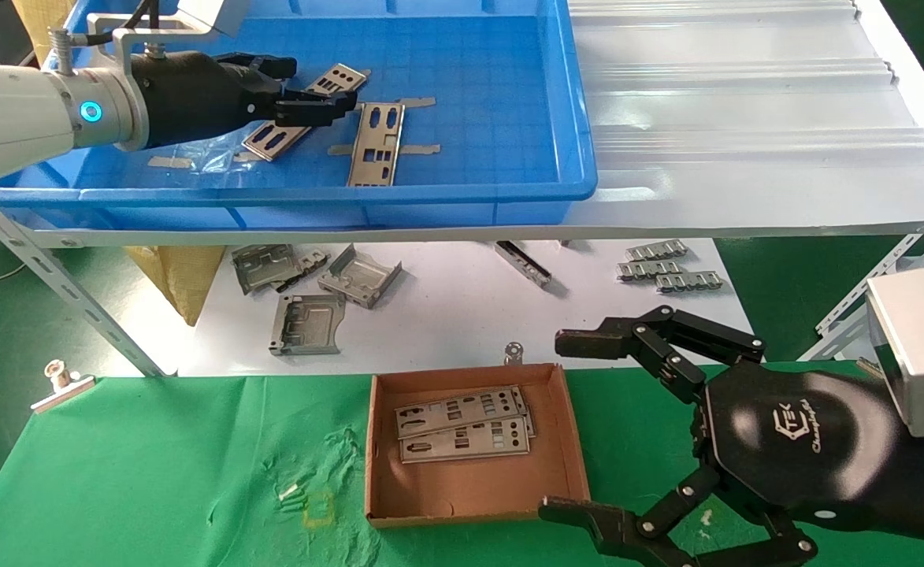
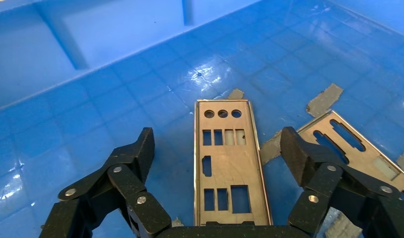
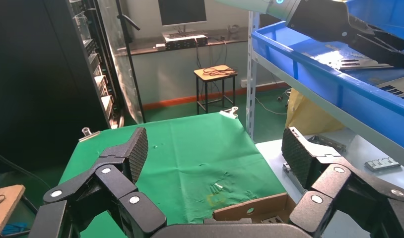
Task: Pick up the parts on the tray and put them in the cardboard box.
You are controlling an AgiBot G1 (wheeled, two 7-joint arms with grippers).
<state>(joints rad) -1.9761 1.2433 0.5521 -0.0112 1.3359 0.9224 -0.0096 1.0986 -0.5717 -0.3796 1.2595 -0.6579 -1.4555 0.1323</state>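
The blue tray (image 1: 462, 189) sits on the upper shelf. Two silver plates lie on its floor: one slanted (image 1: 272, 140), one beside it (image 1: 379, 144). My left gripper (image 1: 308, 85) is open inside the tray, just above the slanted plate. In the left wrist view that plate (image 2: 230, 168) lies flat between the spread fingers (image 2: 140, 148), untouched, with the other plate (image 2: 359, 148) beside it. The cardboard box (image 1: 462, 488) on the green cloth holds three plates (image 1: 462, 429). My right gripper (image 1: 572, 429) is open and empty just right of the box (image 3: 249, 210).
Grey bent brackets (image 1: 320, 291) and small ridged strips (image 1: 666, 268) lie on the white lower shelf behind the box. A metal clip (image 1: 60, 378) sits at the cloth's far left corner. Tan tape scraps (image 1: 170, 161) are stuck to the tray floor. The shelf's slanted strut (image 1: 60, 283) stands at left.
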